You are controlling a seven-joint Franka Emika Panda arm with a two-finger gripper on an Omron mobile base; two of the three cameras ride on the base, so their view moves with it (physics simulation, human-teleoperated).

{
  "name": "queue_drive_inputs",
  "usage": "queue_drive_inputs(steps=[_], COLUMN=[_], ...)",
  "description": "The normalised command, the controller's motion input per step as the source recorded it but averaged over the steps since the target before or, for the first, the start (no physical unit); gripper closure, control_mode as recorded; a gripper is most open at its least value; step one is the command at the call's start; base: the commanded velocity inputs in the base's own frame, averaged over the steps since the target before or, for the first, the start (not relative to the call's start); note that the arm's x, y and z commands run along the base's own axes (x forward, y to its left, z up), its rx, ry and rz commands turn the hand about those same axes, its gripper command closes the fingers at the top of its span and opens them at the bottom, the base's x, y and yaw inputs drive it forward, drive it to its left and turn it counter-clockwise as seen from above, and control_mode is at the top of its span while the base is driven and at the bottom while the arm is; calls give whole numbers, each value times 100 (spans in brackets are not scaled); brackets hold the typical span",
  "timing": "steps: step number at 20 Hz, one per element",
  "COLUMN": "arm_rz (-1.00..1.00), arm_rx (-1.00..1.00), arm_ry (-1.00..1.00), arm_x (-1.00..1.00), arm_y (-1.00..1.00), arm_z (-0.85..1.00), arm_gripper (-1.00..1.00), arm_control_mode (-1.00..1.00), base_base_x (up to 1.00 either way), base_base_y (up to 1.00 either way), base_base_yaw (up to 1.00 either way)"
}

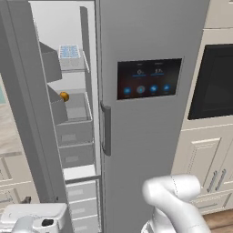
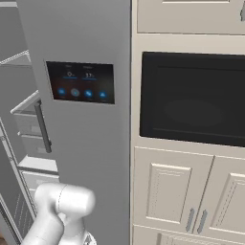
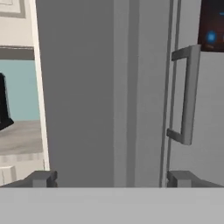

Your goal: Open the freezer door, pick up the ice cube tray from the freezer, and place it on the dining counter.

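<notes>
Left base view first: the freezer door (image 1: 25, 113) is swung wide open toward the left, seen edge-on as a tall grey slab, and the freezer (image 1: 75, 136) interior is exposed. The ice cube tray (image 1: 69, 51) is sat on an upper shelf, pale blue-white with its grid of cells facing up, near the shelf's front edge. A small orange item (image 1: 64, 96) is spotted one shelf lower, at the left. Grey drawers are stacked below that. Just right of the opening, the other grey door with the black touchscreen panel (image 1: 149, 78) is kept shut, its bar handle (image 1: 105, 129) upright along its left edge.

From the hand view, the gripper (image 3: 111, 179) is seen spread wide with nothing between its fingertips (image 3: 41, 178), pointed at a plain grey panel, with the bar handle off to the right.

In the right base view a dark oven window (image 2: 191, 98) is set in cream cabinets (image 2: 172, 191) beside the fridge.
</notes>
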Motion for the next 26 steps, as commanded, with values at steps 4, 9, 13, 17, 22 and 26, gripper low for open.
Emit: queue_drive_inputs(steps=[4,9,13,17,22,26], arm_rz=[0,0,0,4,15,17], arm_rx=[0,0,0,0,0,0], arm_ry=[10,7,1,0,0,0], arm_x=[-15,-19,-17,-7,0,-3], arm_y=[-20,-26,-36,-42,-48,-53], arm_z=[81,65,47,43,35,24], arm_gripper=[-100,-100,-100,-100,-100,-100], arm_control_mode=[-100,-100,-100,-100,-100,-100], base_base_x=[0,0,0,0,0,0], base_base_y=[0,0,0,0,0,0], base_base_yaw=[0,0,0,0,0,0])
